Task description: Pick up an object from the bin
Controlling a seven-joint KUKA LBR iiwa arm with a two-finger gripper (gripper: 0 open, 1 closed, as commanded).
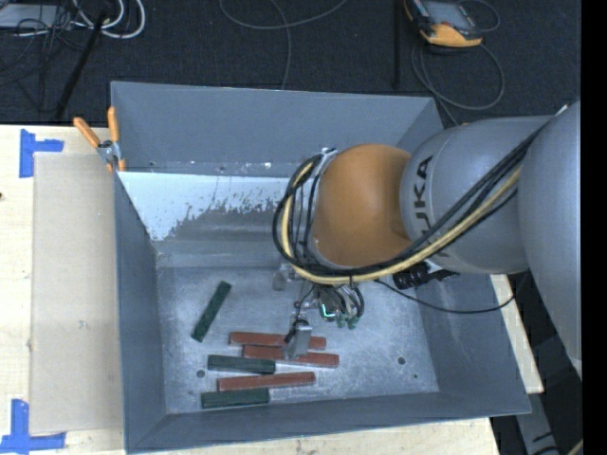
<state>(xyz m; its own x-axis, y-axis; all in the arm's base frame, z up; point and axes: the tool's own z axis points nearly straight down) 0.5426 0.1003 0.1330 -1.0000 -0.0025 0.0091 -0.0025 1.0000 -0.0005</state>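
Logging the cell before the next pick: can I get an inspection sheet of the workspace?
Surface: grey metal bin, floor speckled.
Job's things: red-brown bars and dark green bars grouped near the front; lone dark green bar apart, to the left.
Clutter: orange-handled pliers at the bin's back left corner, handheld device on the dark floor behind.
Grippers: gripper low over the group's red-brown bars.
Cables: yellow and black cables looped round the orange wrist cover.
Surroundings: loose cables on the dark floor behind.

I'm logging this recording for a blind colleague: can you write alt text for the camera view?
The gripper hangs low over a cluster of flat reddish-brown and dark green bars on the floor of the grey bin. One dark green bar lies apart, tilted, to the cluster's upper left.
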